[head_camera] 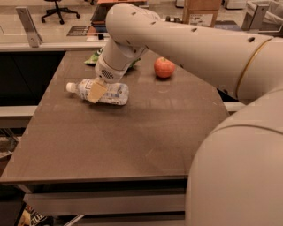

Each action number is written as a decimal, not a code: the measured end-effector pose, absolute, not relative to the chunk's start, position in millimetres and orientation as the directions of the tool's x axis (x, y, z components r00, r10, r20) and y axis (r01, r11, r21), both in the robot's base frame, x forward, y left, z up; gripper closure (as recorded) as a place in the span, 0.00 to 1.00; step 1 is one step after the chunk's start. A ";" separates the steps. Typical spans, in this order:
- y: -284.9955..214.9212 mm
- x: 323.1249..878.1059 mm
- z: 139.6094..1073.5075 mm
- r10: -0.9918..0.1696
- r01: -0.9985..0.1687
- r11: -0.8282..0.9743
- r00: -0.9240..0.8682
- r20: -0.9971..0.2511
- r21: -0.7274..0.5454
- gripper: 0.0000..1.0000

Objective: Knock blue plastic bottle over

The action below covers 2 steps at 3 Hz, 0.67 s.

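Observation:
The blue plastic bottle (pixel 108 93) lies on its side on the brown table (pixel 132 132), its white cap (pixel 70 87) pointing left. My gripper (pixel 96 90) hangs from the large white arm right over the bottle's middle, its tan fingertip (pixel 97 92) in front of the bottle and covering part of it. A red apple (pixel 164 67) sits upright farther back on the table, to the right of the gripper.
A green packet (pixel 94 57) lies at the table's back edge, partly behind the arm. My white arm and body (pixel 230 132) fill the right side of the view. A counter with a cardboard box (pixel 201 12) and an office chair (pixel 59 9) stand behind.

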<state>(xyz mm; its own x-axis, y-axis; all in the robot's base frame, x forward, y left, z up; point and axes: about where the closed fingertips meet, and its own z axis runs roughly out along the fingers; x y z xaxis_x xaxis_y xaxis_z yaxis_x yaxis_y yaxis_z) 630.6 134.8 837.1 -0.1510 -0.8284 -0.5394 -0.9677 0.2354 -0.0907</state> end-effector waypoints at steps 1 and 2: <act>135.9 629.8 836.8 -0.829 -0.968 0.233 -0.149 -0.539 -0.090 0.00; 136.0 629.8 836.8 -0.829 -0.968 0.233 -0.149 -0.539 -0.090 0.00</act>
